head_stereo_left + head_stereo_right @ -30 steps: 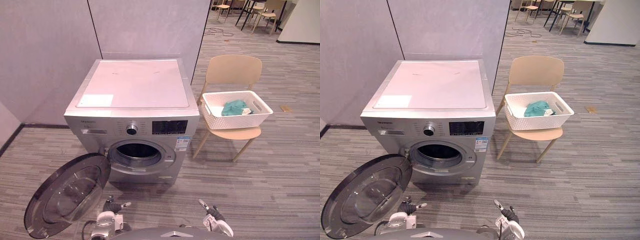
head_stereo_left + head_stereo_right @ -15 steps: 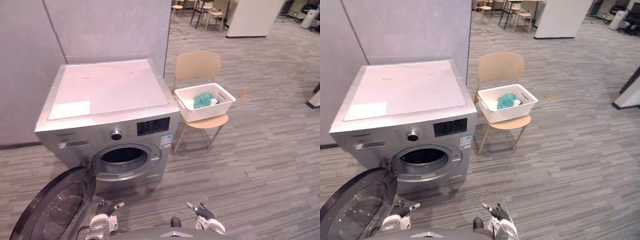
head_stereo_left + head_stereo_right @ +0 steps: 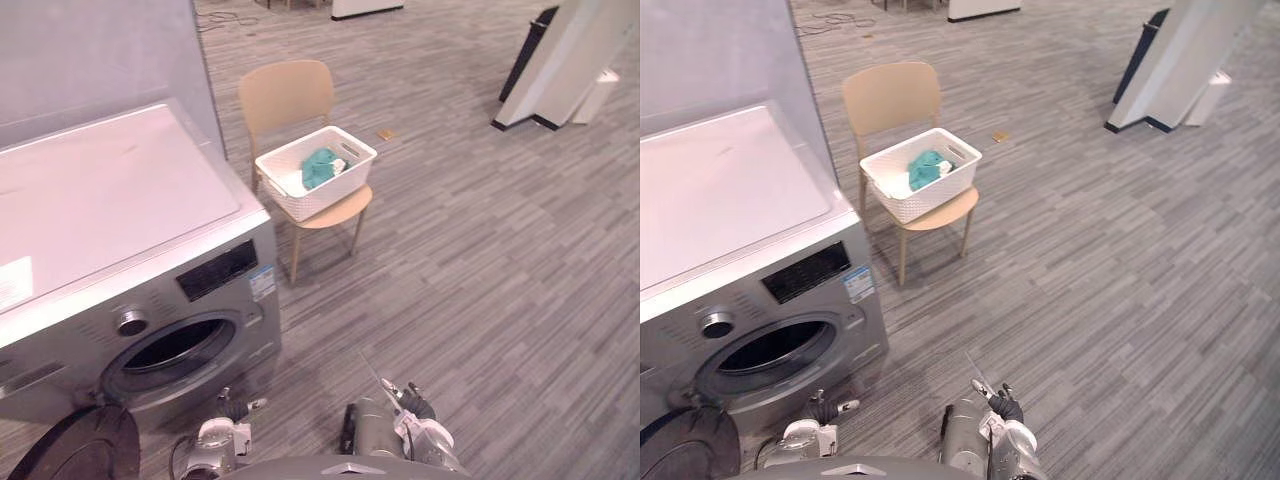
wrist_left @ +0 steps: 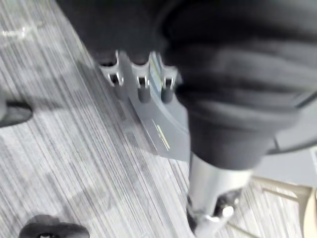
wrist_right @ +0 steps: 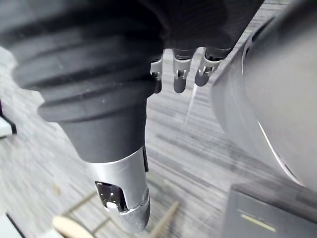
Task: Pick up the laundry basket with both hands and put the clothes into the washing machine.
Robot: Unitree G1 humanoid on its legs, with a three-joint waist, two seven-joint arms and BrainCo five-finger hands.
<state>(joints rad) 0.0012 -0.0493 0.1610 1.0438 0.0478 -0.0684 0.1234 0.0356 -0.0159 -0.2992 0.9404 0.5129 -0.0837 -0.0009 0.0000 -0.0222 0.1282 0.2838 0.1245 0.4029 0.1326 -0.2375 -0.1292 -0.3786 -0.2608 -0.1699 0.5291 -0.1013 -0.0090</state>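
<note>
On chair (image 3: 289, 96), laundry basket (image 3: 338, 186) with clothes (image 3: 318, 167), far from relaxed left hand (image 3: 232, 411), right hand (image 3: 408, 402).

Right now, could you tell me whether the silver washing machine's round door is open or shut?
Open: on the silver washing machine the dark drum mouth is uncovered, its round dark door swung aside.

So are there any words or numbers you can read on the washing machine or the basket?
None can be read.
Front of the washing machine, blue and white sticker: print too small.
Dark display panel beside it: marks too small.
White label on the machine's top: blurred.
Laundry basket: no writing to be seen.
</note>
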